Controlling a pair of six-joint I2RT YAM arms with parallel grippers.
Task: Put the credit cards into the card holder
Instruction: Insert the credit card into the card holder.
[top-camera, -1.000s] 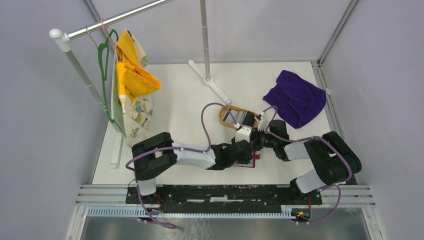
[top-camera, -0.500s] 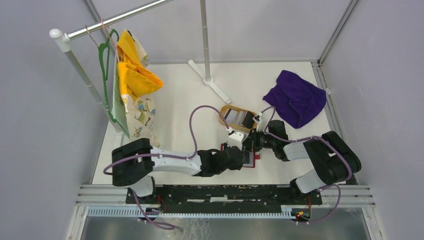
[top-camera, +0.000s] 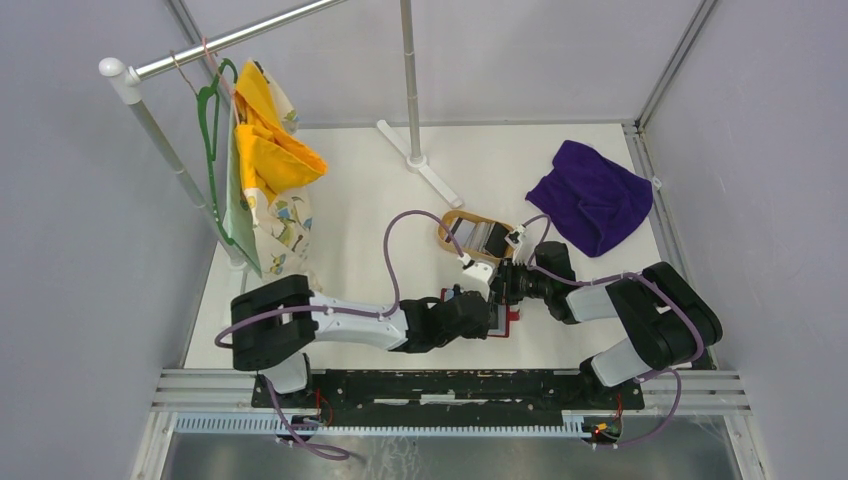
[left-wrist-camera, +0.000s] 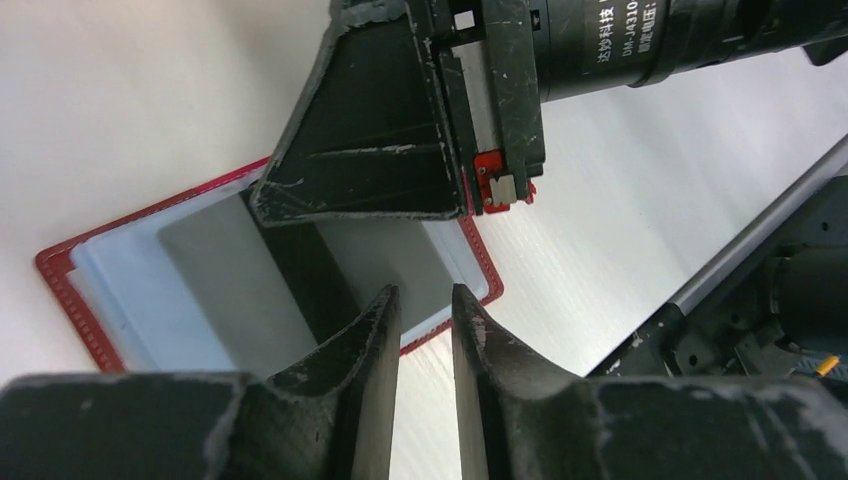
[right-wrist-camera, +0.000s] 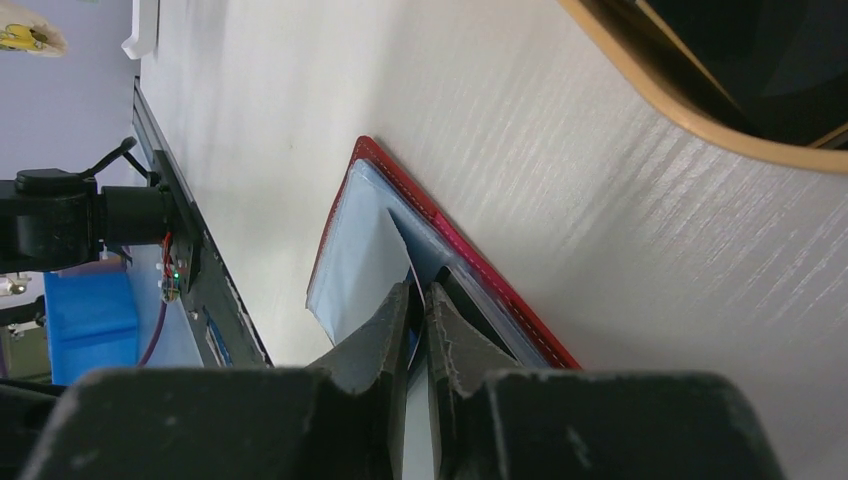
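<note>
The red card holder (top-camera: 509, 320) lies open on the table near the front edge, its pale inner pockets (left-wrist-camera: 130, 290) facing up. My right gripper (top-camera: 503, 290) reaches down into it. In the right wrist view it (right-wrist-camera: 418, 290) is shut on the thin edge of the holder's pale pocket (right-wrist-camera: 360, 260) sheet. My left gripper (left-wrist-camera: 425, 295) hovers over the holder's near edge, its jaws a narrow gap apart with nothing between them. The right finger (left-wrist-camera: 370, 150) is clear of the holder. Dark and silvery cards (top-camera: 476, 238) lie in the tan wooden tray (top-camera: 446, 232).
A purple cloth (top-camera: 592, 195) lies at the back right. A pole stand's base (top-camera: 425, 168) is behind the tray. Yellow and patterned clothes (top-camera: 265, 170) hang on a rail at the left. The metal front rail (top-camera: 450, 385) runs close in front of the holder.
My left arm has drawn back to the left and its gripper has risen a little, uncovering the tray. The right gripper has stayed in place.
</note>
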